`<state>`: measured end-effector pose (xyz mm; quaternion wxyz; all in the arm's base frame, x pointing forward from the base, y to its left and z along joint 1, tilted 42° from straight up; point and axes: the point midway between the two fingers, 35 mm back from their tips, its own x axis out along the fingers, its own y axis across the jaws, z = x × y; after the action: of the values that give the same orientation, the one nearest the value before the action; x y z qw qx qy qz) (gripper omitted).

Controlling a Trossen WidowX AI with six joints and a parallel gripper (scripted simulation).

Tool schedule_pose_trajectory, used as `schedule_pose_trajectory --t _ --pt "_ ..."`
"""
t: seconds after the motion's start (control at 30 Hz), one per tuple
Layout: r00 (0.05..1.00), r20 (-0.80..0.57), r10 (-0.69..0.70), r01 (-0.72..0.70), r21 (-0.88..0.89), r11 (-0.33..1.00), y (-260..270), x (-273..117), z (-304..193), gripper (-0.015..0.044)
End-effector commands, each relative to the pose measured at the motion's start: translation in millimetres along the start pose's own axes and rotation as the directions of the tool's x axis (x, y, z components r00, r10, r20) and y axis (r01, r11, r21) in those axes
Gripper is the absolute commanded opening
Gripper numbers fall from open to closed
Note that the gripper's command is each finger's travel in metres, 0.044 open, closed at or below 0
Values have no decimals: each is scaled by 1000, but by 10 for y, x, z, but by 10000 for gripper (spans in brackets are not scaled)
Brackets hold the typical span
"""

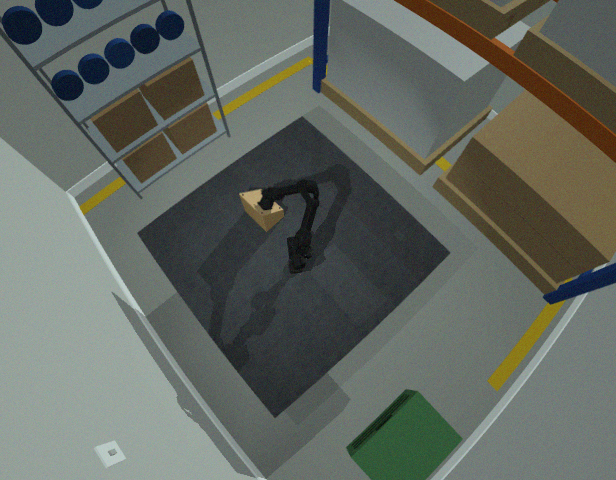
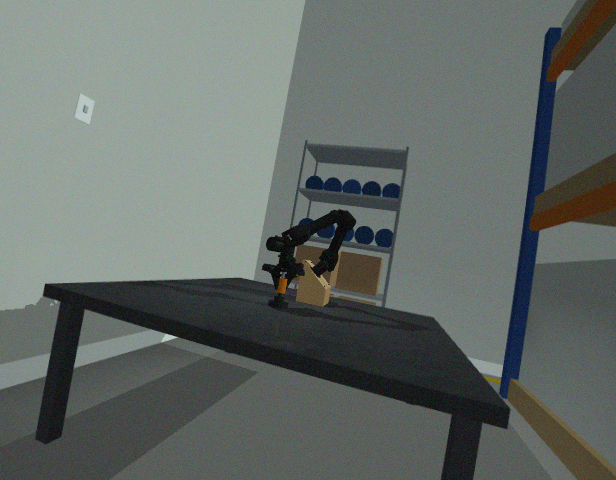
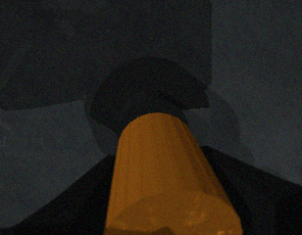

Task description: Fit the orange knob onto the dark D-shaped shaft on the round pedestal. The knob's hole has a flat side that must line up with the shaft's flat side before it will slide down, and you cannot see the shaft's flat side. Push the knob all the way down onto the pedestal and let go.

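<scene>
One claw (image 2: 282, 283) is closed partway, with the orange knob (image 2: 282, 285) (image 3: 161, 171) snug between its fingers. It seems to hold the knob upright so the hole can face down. The knob is over the round stand (image 2: 278, 303) (image 3: 141, 83), in from the counter's (image 1: 349, 310) (image 2: 277, 330) edges and away from its corners. Dark stand parts show below, so the knob does not look all the way down. Maybe the claw must turn it until the flat sides match, then push.
</scene>
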<state>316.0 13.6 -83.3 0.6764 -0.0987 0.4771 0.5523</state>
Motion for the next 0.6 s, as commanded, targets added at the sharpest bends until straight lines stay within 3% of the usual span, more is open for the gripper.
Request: schedule_pose_trajectory --t 0.0,0.57 --pt "1000 3 -1 1 -5 1000 -2 6 6 0" --pt "1000 3 -1 1 -32 1000 -6 -44 9 0"
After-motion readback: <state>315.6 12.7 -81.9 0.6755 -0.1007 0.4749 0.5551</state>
